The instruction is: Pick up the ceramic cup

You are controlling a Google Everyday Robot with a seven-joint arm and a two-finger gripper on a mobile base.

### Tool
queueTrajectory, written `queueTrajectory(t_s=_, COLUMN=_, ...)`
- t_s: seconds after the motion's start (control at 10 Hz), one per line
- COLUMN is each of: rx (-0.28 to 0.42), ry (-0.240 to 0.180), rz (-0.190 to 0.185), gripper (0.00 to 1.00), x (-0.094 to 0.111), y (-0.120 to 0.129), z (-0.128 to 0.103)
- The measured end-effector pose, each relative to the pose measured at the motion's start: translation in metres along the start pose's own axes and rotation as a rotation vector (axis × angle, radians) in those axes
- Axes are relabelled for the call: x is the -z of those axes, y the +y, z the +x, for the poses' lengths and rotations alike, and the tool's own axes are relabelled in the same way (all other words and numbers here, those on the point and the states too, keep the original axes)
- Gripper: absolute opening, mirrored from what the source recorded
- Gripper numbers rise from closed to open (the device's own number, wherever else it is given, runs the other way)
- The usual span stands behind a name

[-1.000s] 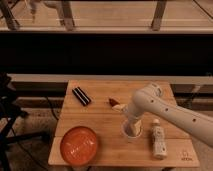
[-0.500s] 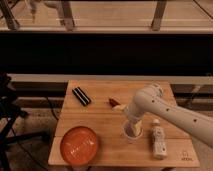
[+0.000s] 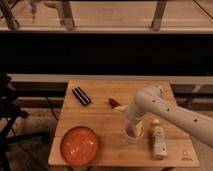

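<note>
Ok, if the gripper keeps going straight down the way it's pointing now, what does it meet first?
The ceramic cup. The gripper points down right over it at the cup's mouth, jaws open, so continuing down should bring it into the cup or onto its rim before the wooden table. How the jaws straddle the rim is unclear.

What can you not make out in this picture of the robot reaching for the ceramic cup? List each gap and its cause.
- End effector: directly over the ceramic cup; the arm's wrist hides its fingers, camera view.
- Ceramic cup: only rim and lower wall show; contact unclear.
- White bottle: label too small.
- Small red object: too small to identify.
</note>
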Motion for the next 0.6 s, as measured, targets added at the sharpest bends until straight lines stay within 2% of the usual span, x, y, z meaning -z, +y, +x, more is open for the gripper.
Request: queueTrajectory(t_s=0.6, rx=-0.017, ry=-0.016, rz=-0.013, gripper=1.00, x=-0.0036, y=0.0096, z=0.0022)
